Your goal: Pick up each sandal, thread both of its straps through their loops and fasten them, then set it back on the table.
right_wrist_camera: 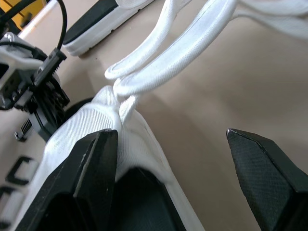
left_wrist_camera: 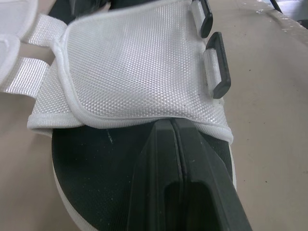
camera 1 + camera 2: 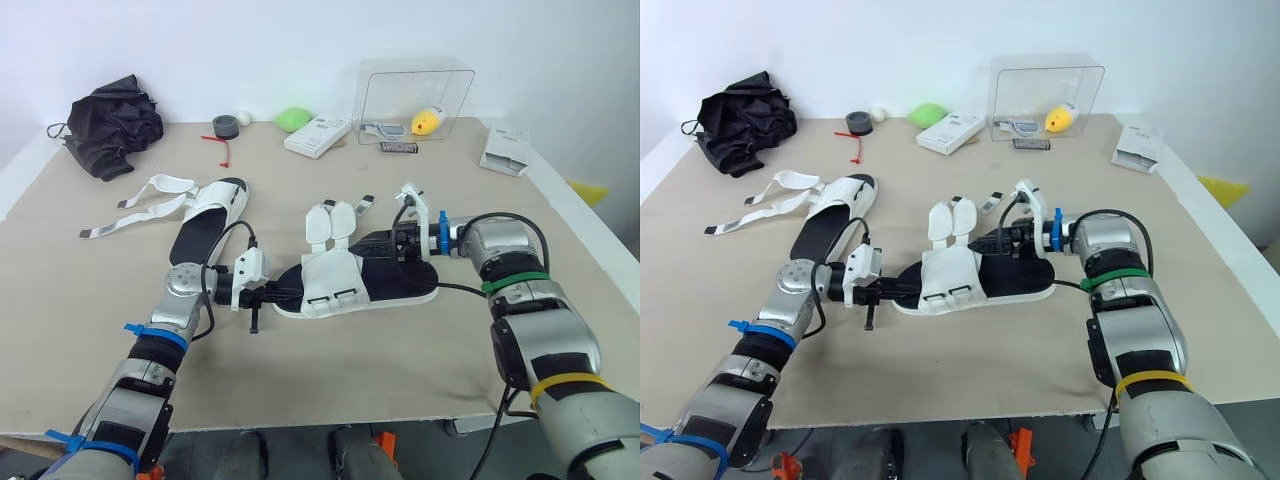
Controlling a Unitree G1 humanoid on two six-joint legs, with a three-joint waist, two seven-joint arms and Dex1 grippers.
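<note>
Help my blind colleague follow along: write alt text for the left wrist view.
The left gripper, jaws shut, points over the black sole of a sandal toward its white mesh flap. Two black loops sit on the flap's edge, and the sandal lies on a beige table.

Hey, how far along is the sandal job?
Nothing looks finished. In hand: the near sandal, on the table, straps loose, left gripper shut at one end, right gripper open at the other. Left: fastening it, then the far sandal, also unfastened.
</note>
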